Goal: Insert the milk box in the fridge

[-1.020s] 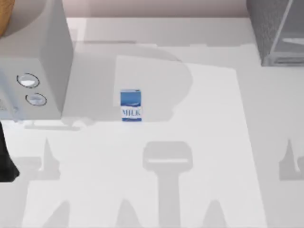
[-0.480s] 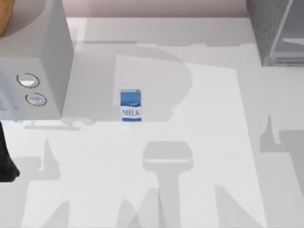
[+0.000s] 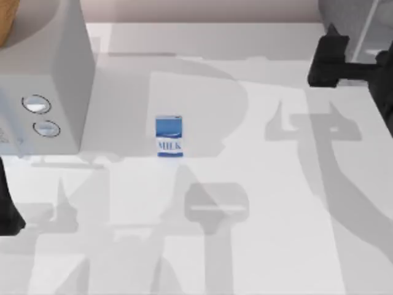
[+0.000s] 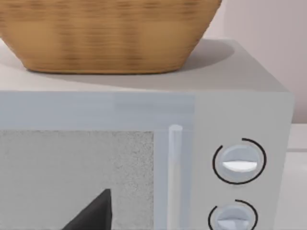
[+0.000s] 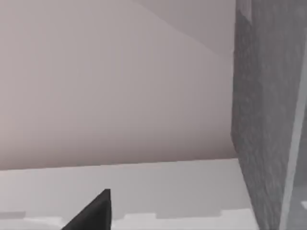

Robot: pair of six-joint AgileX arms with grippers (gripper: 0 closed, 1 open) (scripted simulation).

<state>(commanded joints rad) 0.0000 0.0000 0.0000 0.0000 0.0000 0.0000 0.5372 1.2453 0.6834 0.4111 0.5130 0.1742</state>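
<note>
White table (image 3: pixel 258 184), "MILK"-lettered milk box (image 3: pixel 169 136)

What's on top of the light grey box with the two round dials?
A woven tan basket sits on the smooth light grey box with two dials, near its back. The basket's inside is hidden from view.

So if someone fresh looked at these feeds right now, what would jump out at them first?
Probably the milk box, a small blue and white carton standing upright alone near the middle of the table. Next, the right gripper, dark against the far right of the table beside the fridge. Then the light grey box with two round dials at the far left, with a woven basket on top.
</note>
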